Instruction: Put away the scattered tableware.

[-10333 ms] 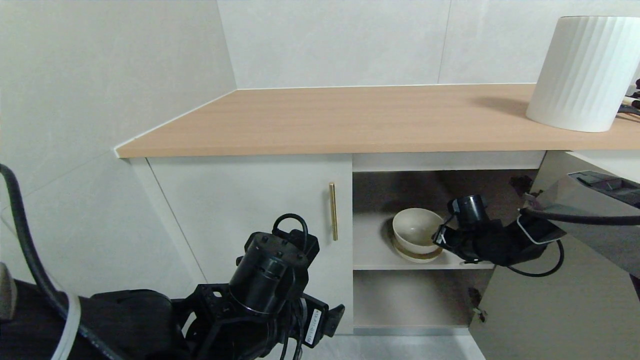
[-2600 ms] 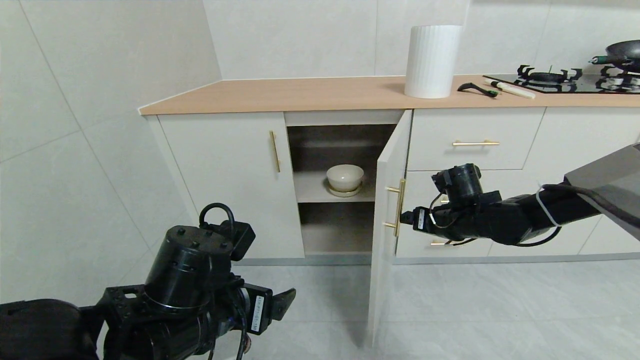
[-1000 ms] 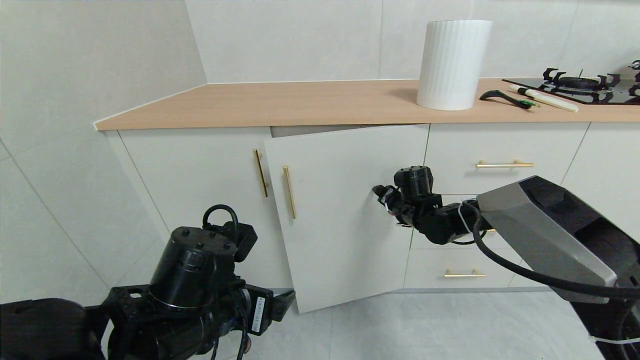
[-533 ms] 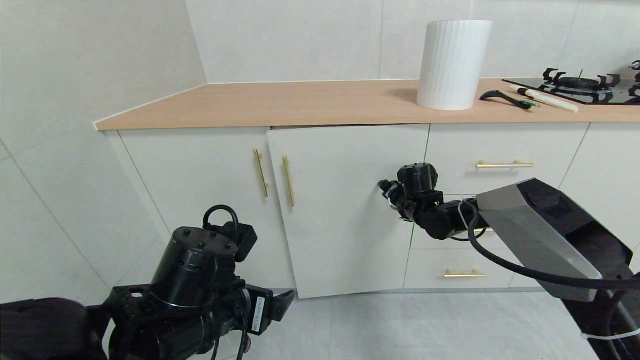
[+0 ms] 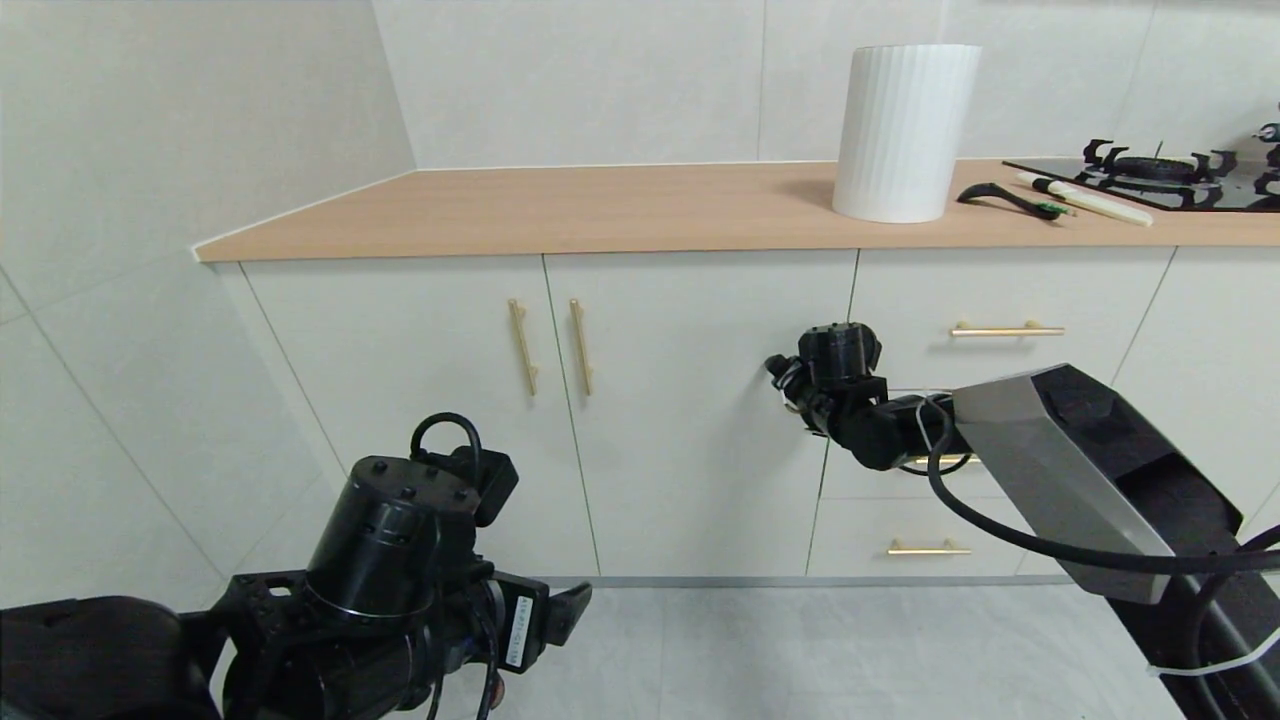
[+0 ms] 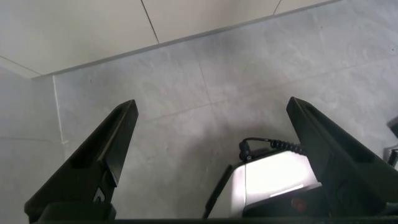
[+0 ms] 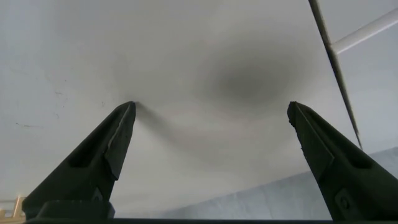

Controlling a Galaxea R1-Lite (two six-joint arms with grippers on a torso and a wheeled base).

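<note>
The white cabinet door [image 5: 700,400] under the wooden counter [image 5: 560,210] stands shut, its gold handle [image 5: 581,345] beside the handle of the neighbouring door. My right gripper [image 5: 776,371] is open, its fingertips against the door's right part; in the right wrist view the right gripper [image 7: 211,109] has its spread fingers on the plain white panel [image 7: 186,56]. My left gripper [image 5: 562,612] hangs low at the left, open and holding nothing. The left wrist view has the left gripper [image 6: 211,106] over grey floor tiles [image 6: 199,87].
A tall white ribbed cylinder [image 5: 903,130] stands on the counter, with a black utensil [image 5: 1000,196], a pale utensil [image 5: 1085,200] and a gas hob [image 5: 1160,168] to its right. Drawers with gold handles [image 5: 1005,328] lie right of the door. Grey floor [image 5: 800,650] spreads below.
The right gripper let go of the bowl on the shelf and drew out. The cabinet door then swung from open to fully shut, with the right gripper against it. The head camera shifted.
</note>
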